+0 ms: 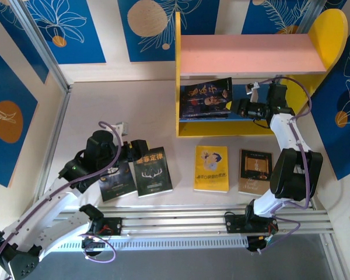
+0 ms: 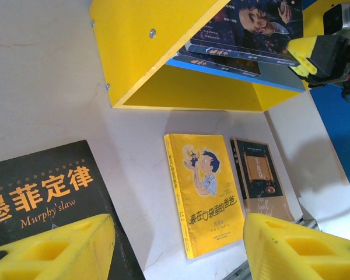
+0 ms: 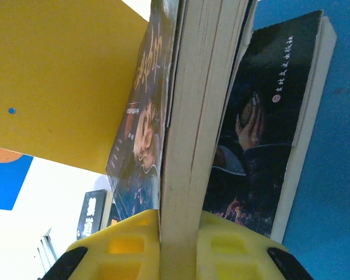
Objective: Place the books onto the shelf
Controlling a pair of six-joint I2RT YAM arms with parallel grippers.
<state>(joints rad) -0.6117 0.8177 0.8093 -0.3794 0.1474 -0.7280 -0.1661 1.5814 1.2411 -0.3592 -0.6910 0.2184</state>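
Observation:
The shelf [image 1: 186,125] stands at the back, pink board above the blue lower board [image 3: 338,175]. My right gripper [image 1: 238,107] reaches into the lower tier, shut on the page edge of a dark book [image 3: 195,116], which tilts above a second dark book [image 3: 268,128] lying on the blue board. On the table lie two dark books [image 1: 153,170] [image 1: 116,181], the yellow book [image 1: 211,168] and the brown book [image 1: 255,171]. My left gripper [image 1: 141,149] hovers open over the Murphy's law book [image 2: 41,192], with nothing between its fingers [image 2: 52,251].
A yellow side panel [image 2: 146,46] closes the shelf's left end and a rounded one [image 1: 329,29] its right. Blue patterned walls ring the table. An aluminium rail [image 1: 192,221] runs along the near edge by the arm bases.

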